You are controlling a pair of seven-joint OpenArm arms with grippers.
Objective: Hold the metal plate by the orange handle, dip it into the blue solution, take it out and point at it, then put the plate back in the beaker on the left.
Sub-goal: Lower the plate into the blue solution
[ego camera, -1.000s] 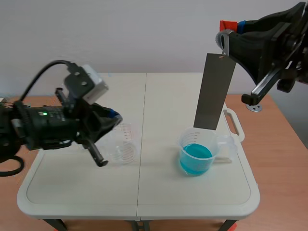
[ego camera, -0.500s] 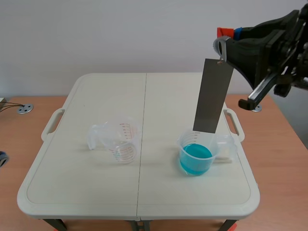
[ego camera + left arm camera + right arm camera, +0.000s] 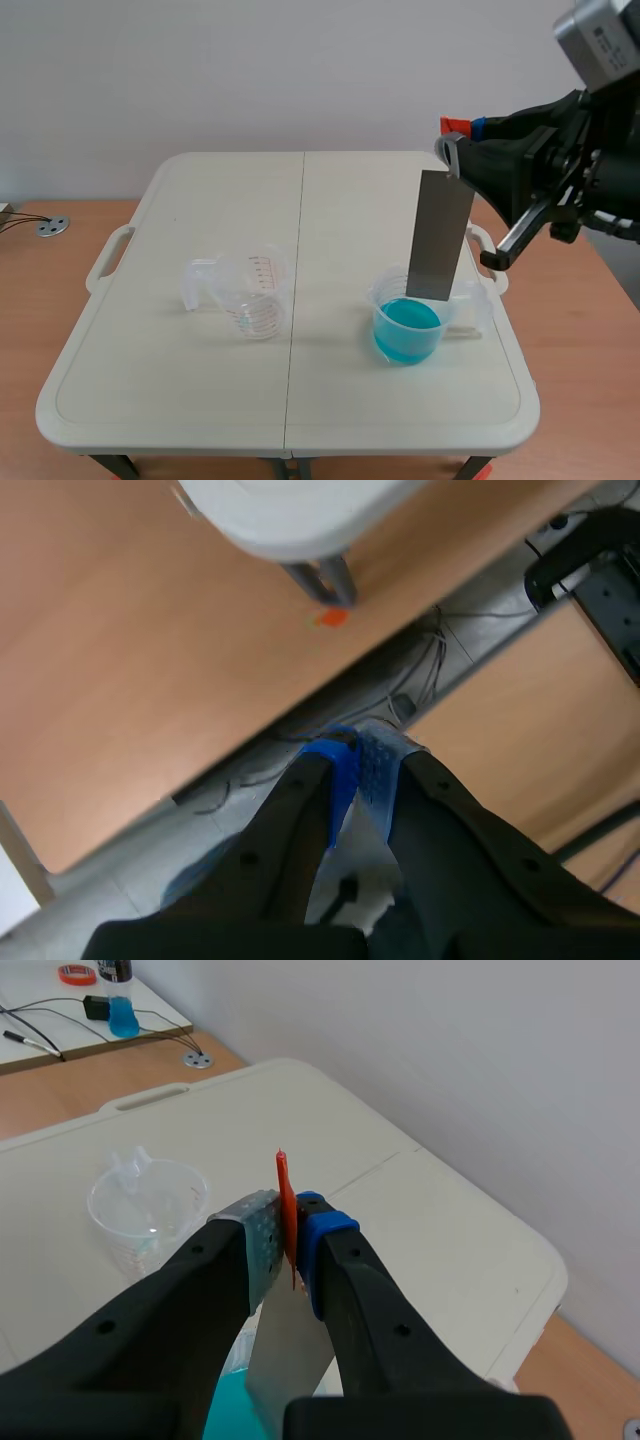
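Since the thin grey metal plate (image 3: 440, 235) looks stiff, light and slick-faced, I judge its small orange handle (image 3: 285, 1190) the only sound hold. My right pincer (image 3: 292, 1228) grasps that tab. The scene view shows the plate's lower edge over the clear beaker of blue solution (image 3: 407, 328) on the white bench (image 3: 200, 400), while the right wrist view shows the grip itself. Only the left wrist view shows my left pincer (image 3: 358, 765), clenched on nothing.

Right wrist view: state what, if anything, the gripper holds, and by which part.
The right gripper holds the metal plate, pinched by its orange handle at the plate's top end.
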